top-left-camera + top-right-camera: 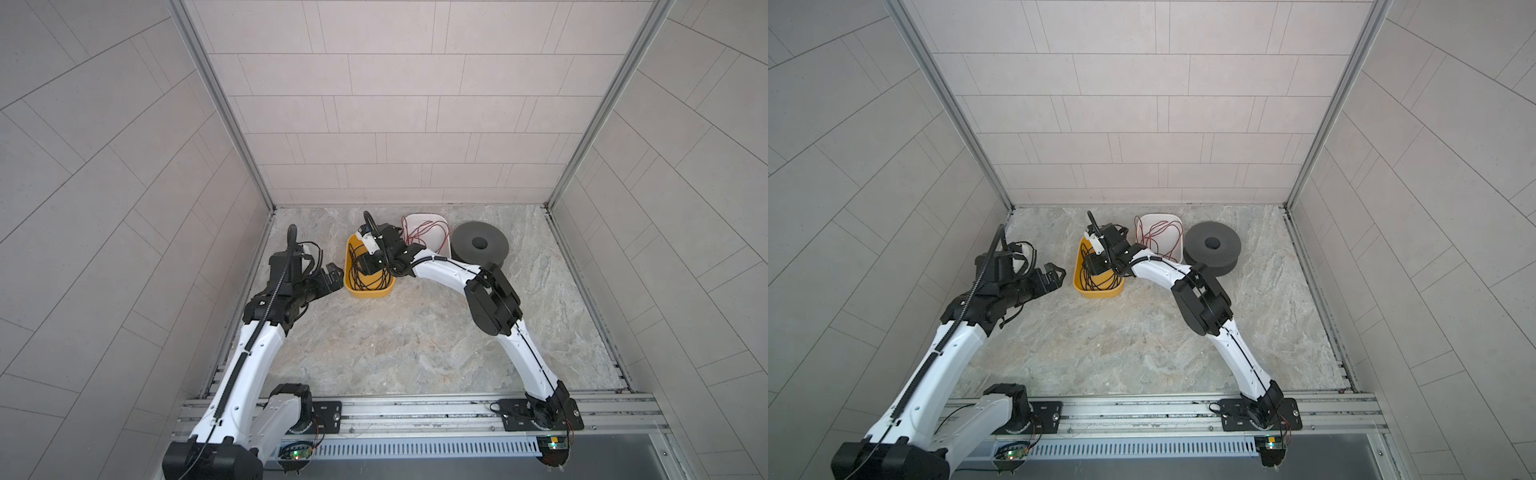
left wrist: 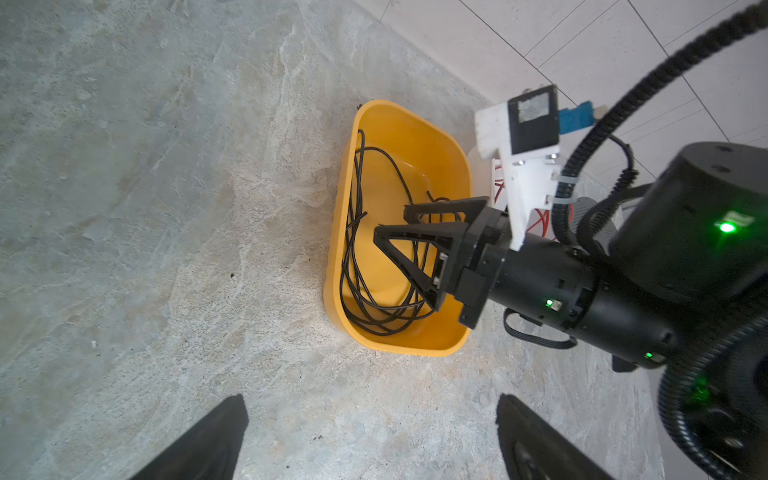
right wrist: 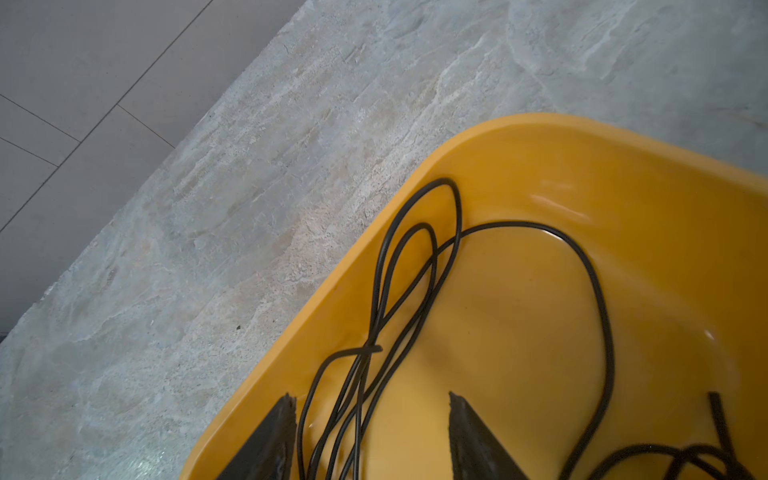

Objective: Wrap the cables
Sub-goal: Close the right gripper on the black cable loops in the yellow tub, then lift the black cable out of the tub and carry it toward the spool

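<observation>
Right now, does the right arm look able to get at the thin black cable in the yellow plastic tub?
Probably yes. The right gripper hangs over the open yellow plastic tub, jaws apart, with strands of the thin black cable running between its fingers; nothing covers them.

Black cable (image 3: pixel 370 349); yellow tub (image 3: pixel 623 174); red wire (image 1: pixel 419 233); white tub (image 1: pixel 424 216); tabletop (image 1: pixel 415 332) grey-beige, marbled veins.

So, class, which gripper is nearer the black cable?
Right. The right gripper hangs over the black cable in the yellow tub; the left gripper sits outside the tub, beside it.
</observation>
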Controlling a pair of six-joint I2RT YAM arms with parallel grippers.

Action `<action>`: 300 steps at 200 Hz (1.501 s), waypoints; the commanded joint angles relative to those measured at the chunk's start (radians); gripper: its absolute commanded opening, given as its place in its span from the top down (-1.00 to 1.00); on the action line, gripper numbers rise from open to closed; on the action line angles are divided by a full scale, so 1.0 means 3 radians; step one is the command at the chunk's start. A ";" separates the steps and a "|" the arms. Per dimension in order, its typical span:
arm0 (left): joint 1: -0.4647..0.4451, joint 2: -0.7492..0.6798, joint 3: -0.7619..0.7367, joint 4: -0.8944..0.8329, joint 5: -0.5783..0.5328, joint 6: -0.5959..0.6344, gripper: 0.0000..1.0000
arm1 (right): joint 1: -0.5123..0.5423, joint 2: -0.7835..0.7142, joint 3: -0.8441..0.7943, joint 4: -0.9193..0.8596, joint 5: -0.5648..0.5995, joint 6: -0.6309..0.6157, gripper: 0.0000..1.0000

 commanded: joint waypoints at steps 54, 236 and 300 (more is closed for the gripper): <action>0.0017 -0.0012 -0.0068 0.0094 0.0104 -0.0013 -0.99 | 0.0043 0.0497 0.0668 -0.0187 -0.0214 0.0063 -0.16; 0.0015 -0.0038 -0.0088 0.0122 0.0103 0.0008 -0.99 | 0.0019 0.0357 0.0766 -0.0228 -0.0082 0.0070 1.00; 0.0016 -0.0068 -0.0110 0.0196 0.0185 0.0028 -0.99 | 0.0019 -0.0364 0.0411 -0.0180 -0.0112 -0.0050 1.00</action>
